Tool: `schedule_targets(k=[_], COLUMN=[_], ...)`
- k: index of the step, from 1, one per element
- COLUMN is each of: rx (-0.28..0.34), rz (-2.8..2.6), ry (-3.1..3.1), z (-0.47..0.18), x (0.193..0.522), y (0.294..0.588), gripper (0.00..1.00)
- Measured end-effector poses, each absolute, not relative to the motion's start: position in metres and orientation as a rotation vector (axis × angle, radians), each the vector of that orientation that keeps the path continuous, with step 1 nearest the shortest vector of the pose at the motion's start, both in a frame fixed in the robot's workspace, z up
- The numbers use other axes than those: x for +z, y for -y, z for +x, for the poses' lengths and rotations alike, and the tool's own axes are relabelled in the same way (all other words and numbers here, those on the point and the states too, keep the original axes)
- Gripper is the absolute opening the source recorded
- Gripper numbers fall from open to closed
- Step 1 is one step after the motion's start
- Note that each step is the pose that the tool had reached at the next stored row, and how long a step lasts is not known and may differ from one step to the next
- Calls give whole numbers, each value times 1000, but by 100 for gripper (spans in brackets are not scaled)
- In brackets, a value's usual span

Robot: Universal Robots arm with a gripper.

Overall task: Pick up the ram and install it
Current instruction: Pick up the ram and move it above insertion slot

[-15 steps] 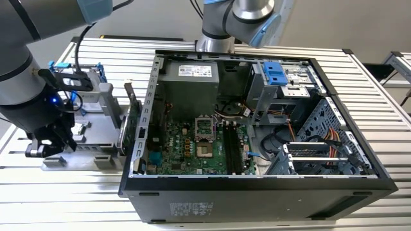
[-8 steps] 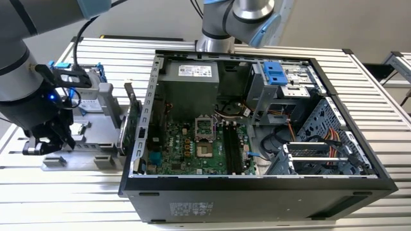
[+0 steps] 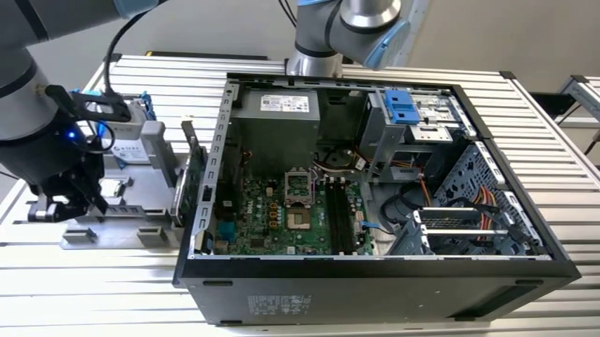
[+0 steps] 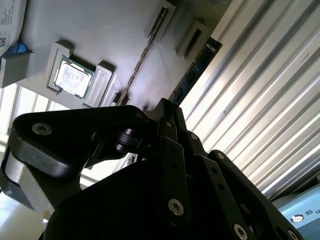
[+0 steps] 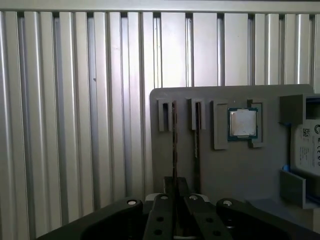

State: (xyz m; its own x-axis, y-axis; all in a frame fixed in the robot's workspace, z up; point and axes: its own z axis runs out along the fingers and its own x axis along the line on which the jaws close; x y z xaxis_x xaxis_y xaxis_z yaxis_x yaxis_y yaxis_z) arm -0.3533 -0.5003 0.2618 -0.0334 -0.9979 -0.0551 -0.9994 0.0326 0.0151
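Note:
The ram [image 5: 174,145] is a thin dark stick held on edge above the grey holder tray [image 5: 220,170]; in the second wrist view the ram [image 4: 142,57] shows its dark blue face at the upper right of the fingers. My gripper [image 5: 175,192] is shut on the near end of this stick, which is now out of its slot. A second dark stick [image 5: 197,140] stands in the neighbouring slot, clear of the fingers. In the exterior view my gripper [image 3: 58,205] is low over the tray [image 3: 122,232], to the left of the open computer case [image 3: 375,288].
On the tray a processor chip [image 5: 243,122] lies beside the second stick, and a hard drive [image 5: 309,145] beyond it. A green card [image 3: 190,179] stands on edge between tray and case. The motherboard's long black slots [image 3: 339,214] lie inside the case. A ribbed metal table [image 5: 75,125] surrounds everything.

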Motion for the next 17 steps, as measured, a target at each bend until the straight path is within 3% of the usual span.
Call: schedule_targets(k=[17], rx=[77], rz=[-2163], ry=[-2236], z=[-353], x=[278], y=[500], gripper=[0])
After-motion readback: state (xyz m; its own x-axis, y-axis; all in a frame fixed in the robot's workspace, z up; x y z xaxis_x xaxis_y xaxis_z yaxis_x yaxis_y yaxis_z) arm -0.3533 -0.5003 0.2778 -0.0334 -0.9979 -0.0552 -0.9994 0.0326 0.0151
